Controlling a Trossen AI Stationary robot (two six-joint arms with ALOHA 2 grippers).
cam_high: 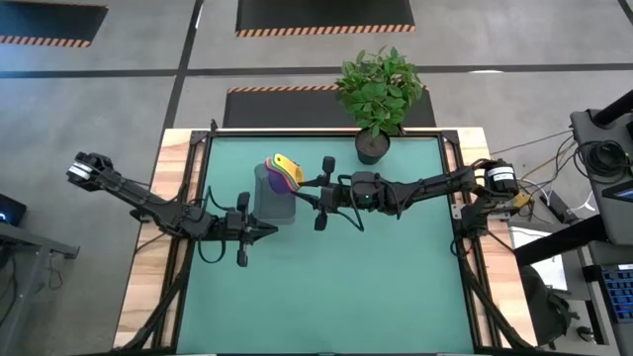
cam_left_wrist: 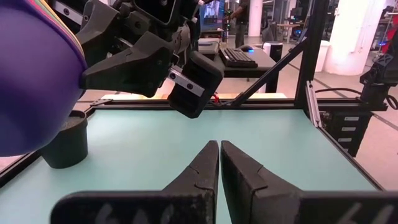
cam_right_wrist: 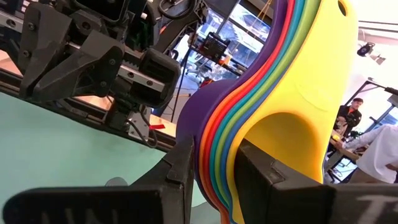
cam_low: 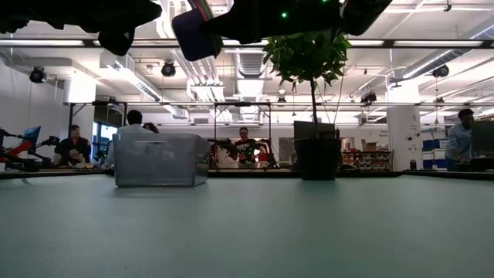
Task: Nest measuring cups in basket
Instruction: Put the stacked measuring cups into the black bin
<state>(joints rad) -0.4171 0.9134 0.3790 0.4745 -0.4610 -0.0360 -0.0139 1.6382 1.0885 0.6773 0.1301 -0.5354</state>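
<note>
The right claw [cam_right_wrist: 211,180] pinches the rainbow stack of nested plastic measuring cups [cam_right_wrist: 280,106] above the small grey bin-shaped basket [cam_high: 274,195], while the left claw [cam_left_wrist: 219,163] waits nearby, closed.

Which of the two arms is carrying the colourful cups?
The right end effector grips the stacked cups above the basket; the left end effector is shut, empty.

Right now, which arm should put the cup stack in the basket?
Right. Its gripper is already shut on the nested cups, held above the basket. The left gripper is shut and empty, beside the basket, so it would need a handover first.
</note>
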